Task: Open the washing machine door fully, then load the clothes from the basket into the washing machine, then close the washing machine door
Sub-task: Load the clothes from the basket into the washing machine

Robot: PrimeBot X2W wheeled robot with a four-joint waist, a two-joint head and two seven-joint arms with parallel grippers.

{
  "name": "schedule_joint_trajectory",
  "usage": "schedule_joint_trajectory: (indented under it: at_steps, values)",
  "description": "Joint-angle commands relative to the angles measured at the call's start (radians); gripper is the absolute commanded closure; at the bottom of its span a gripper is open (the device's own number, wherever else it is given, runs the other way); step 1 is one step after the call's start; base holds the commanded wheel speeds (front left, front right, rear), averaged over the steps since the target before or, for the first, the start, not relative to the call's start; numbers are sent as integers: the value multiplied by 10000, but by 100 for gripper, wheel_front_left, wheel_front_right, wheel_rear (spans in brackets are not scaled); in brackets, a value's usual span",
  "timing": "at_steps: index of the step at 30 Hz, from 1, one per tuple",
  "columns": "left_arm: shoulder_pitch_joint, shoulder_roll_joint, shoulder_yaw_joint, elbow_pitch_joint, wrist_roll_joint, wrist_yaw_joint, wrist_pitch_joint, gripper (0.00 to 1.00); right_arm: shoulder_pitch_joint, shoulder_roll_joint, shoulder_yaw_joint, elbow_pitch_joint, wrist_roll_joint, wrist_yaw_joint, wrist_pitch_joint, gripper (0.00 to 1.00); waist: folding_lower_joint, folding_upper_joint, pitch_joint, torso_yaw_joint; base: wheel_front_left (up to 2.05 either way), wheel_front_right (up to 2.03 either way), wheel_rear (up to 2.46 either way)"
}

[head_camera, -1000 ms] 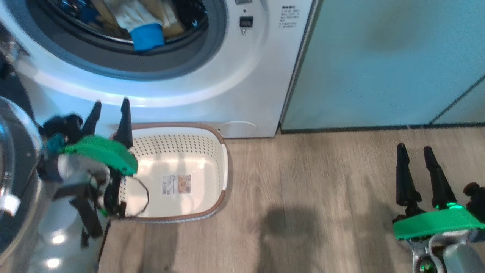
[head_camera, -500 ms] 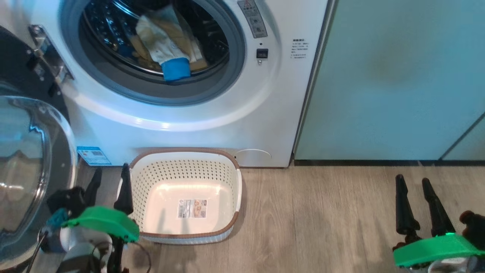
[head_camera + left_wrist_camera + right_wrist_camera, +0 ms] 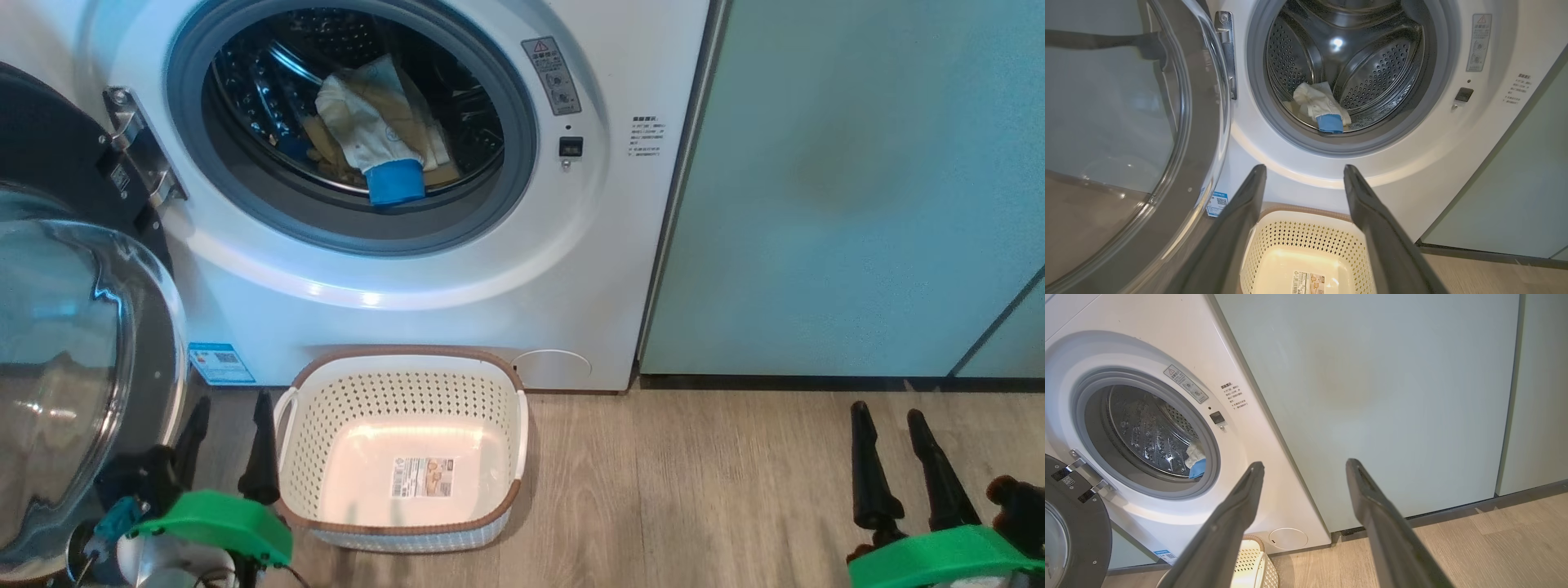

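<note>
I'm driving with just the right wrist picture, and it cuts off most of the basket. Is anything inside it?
Observer: Nothing. The basket is empty except for a label sticker on its bottom.
Operator: Where's my other arm?
Observer: The left gripper is open, low down between the basket and the open washing machine door.
Operator: Are the clothes properly in?
Observer: Yes, the clothes lie wholly inside the drum, blue cuff nearest the opening.

Bright, sharp light; soft glare on washing machine (image 3: 490,314) front
</note>
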Motion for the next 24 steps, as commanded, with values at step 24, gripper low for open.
schedule_joint_trajectory:
  at_steps: [24]
  values:
    - [-163, -241, 1095, -548, 551, -631, -63, 0, -350, -375, 335, -310, -74, 2, -67, 0, 1, -1, -70, -19, 0, 0, 0]
